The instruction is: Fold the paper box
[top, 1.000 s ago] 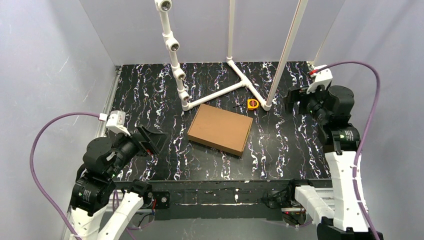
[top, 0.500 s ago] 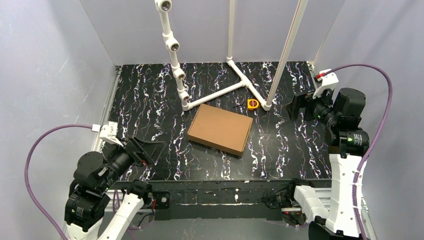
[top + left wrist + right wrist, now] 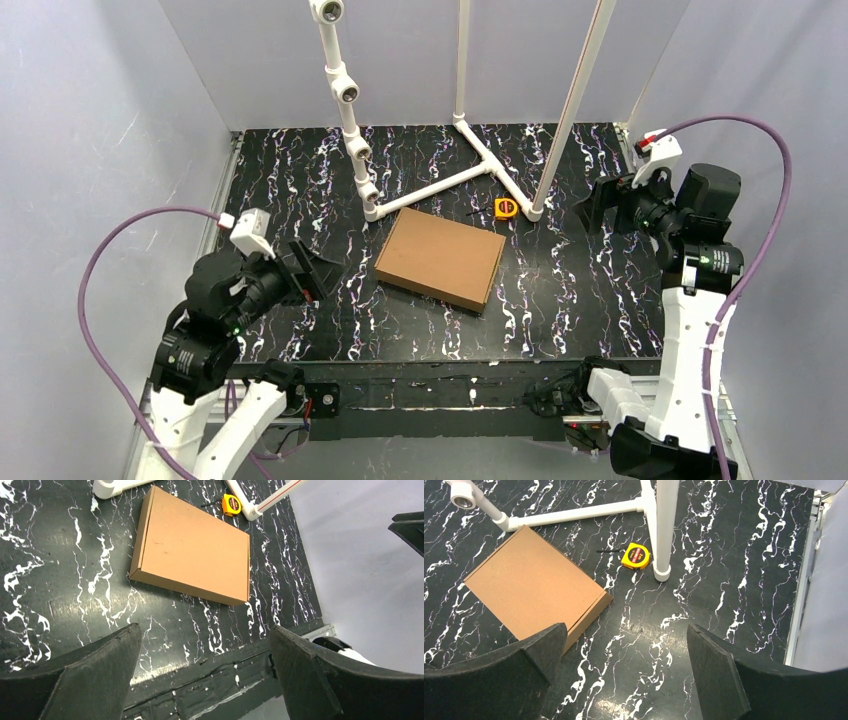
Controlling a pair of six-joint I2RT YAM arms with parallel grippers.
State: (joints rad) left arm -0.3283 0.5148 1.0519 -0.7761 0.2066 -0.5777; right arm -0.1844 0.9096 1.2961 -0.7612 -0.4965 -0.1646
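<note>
Top external shows the paper box (image 3: pixel 440 258) closed and flat, ahead of the left gripper (image 3: pixel 316 273) and the right gripper (image 3: pixel 593 208), well apart from both. Each hangs with jaws wide and empty, pointed at it, probably because the folding looks done.

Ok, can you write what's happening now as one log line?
box: lying closed, untouched | left gripper: open, empty | right gripper: open, empty | tape measure: by box's far corner
</note>
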